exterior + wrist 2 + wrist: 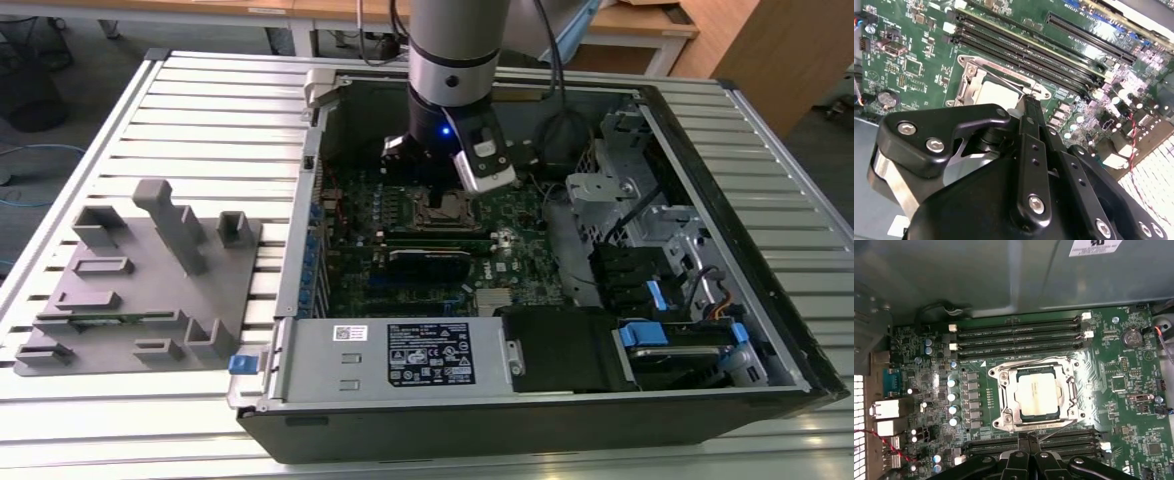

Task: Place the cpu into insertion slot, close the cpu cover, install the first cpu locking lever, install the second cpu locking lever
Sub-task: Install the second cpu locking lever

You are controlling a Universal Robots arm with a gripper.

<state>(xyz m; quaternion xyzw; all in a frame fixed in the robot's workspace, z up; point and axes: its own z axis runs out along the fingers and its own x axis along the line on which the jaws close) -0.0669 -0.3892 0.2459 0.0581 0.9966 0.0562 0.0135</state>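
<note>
The cpu [1037, 394], a dull silver square, lies in the insertion slot [1006, 417] on the green board. The cpu cover [1004, 390] lies flat over it, its window framing the chip. A thin locking lever [1064, 427] runs slanted along the socket's edge closest to my gripper [1028, 438], whose black fingers are shut together with the tip at that edge. In the second wrist view the gripper [1026, 102] ends right at the cover [999, 75], beside the cpu [996, 95]. In the exterior view the gripper [438, 193] hangs just over the insertion slot [443, 212].
Long black memory slots [1019, 332] flank the socket on both sides. The open computer case [747, 130] walls the arm in. A drive cage [667, 250] stands at the exterior view's right, a power supply [400, 355] at the front. A grey fixture plate [134, 290] lies outside the case.
</note>
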